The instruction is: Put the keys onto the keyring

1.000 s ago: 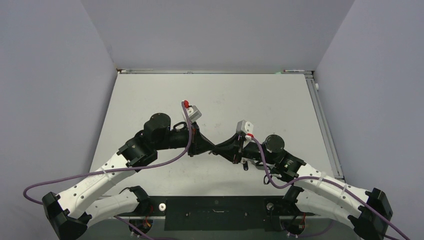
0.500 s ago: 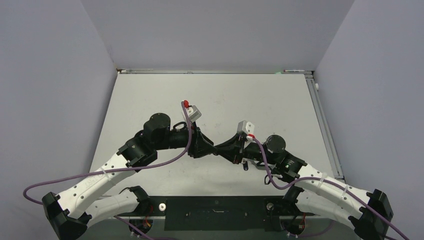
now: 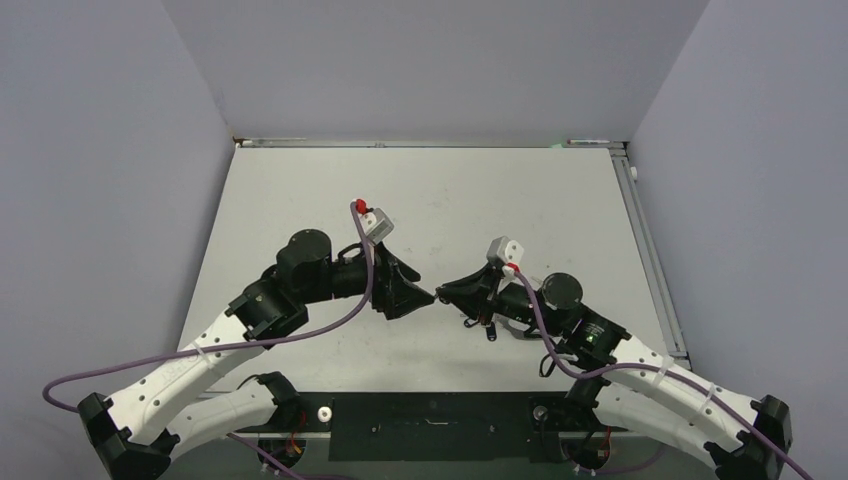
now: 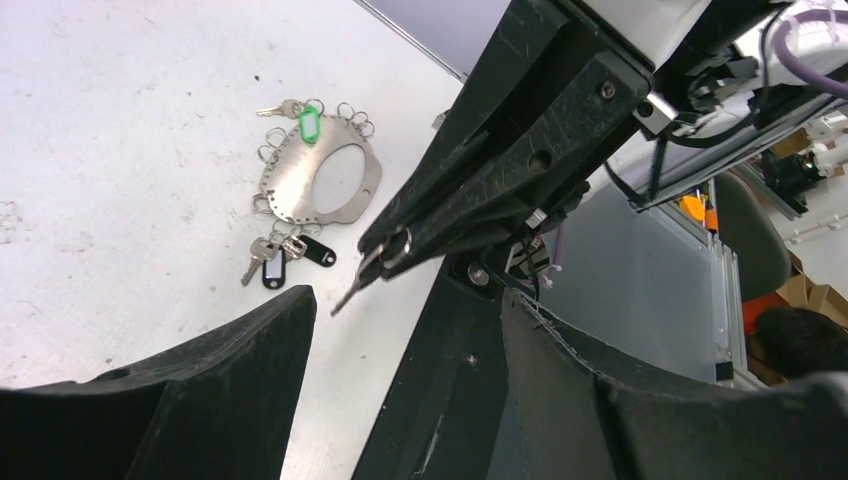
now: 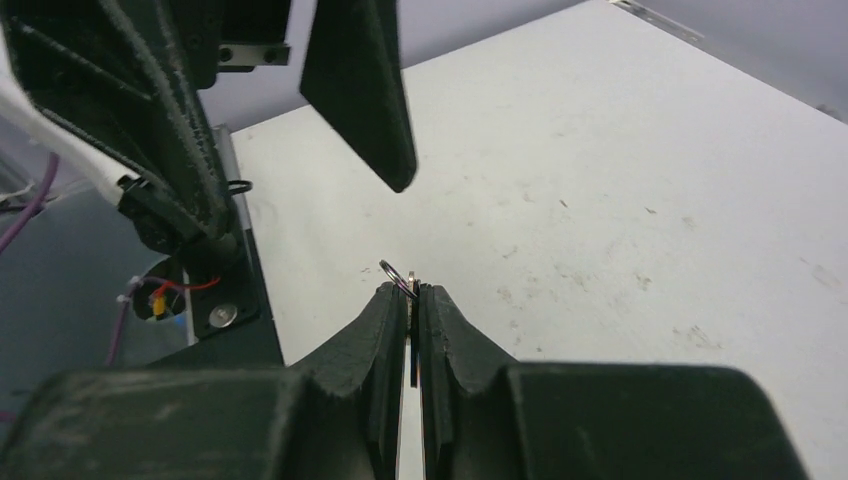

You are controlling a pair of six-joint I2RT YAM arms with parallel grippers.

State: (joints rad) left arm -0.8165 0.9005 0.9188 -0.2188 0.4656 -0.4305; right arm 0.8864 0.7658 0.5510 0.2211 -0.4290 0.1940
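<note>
Though tiny, slim silver key (image 4: pixel 354 289)

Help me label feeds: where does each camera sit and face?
Top external: high behind, looking down on the table; left arm, right arm show.
Left wrist: rides the left tool, facing the right tool and keyring; open fingers show.
Right wrist: rides the right tool, facing the left tool; own fingers grip the key.
Both wrist views share that key.

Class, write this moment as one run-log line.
left fingers open | right fingers shut on key | keyring on table | key off keyring
</note>
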